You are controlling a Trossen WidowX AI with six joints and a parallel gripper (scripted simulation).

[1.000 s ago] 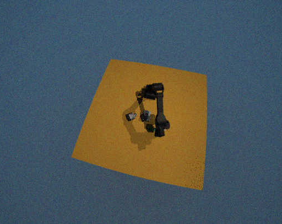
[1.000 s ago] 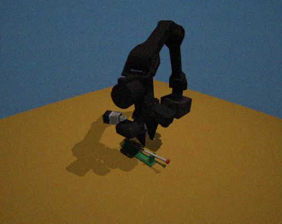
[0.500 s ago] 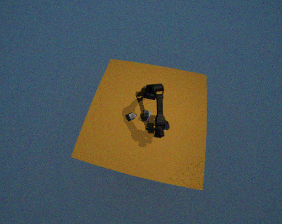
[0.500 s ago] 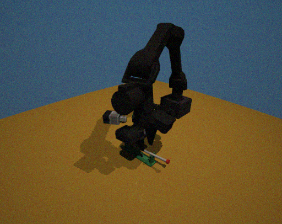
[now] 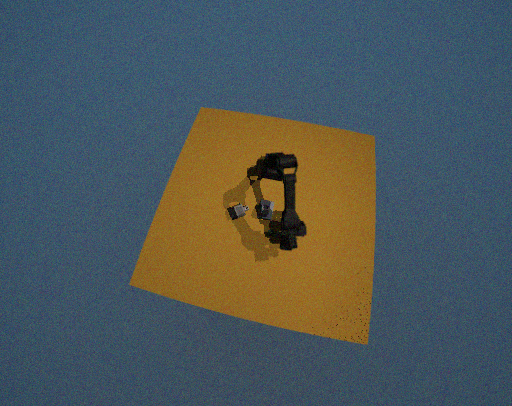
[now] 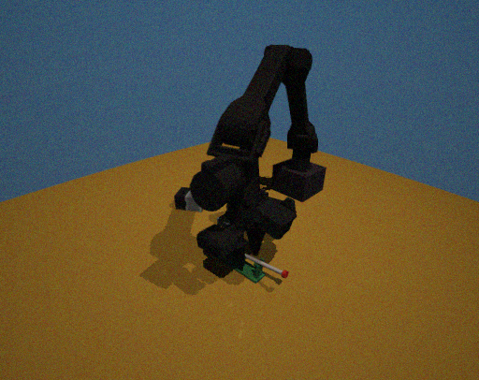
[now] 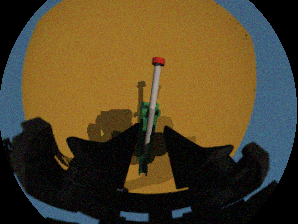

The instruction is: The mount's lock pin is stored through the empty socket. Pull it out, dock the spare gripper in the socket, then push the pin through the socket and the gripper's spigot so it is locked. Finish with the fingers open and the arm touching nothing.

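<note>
My gripper [image 7: 151, 127] has its fingers partly open, one on each side of the pale lock pin [image 7: 152, 100] [image 6: 269, 266], with a gap beside it in the wrist view. The pin has a red head and lies lengthwise over the green rack [image 7: 149, 110] [image 6: 255, 276], slightly skewed to it in the wrist view. Its other end is hidden between the fingers. The grey mount [image 5: 266, 209] stands close by; its socket is too small to make out. The spare gripper [image 5: 237, 211] [image 6: 191, 201], a grey and black block, lies apart from the mount.
The arm's dark base box [image 6: 298, 180] stands behind the rack in the exterior view. The arm [image 5: 289, 197] arches over the mount area and hides most of the rack in the top view. The orange mat [image 5: 186, 260] [image 6: 104, 337] lies under everything.
</note>
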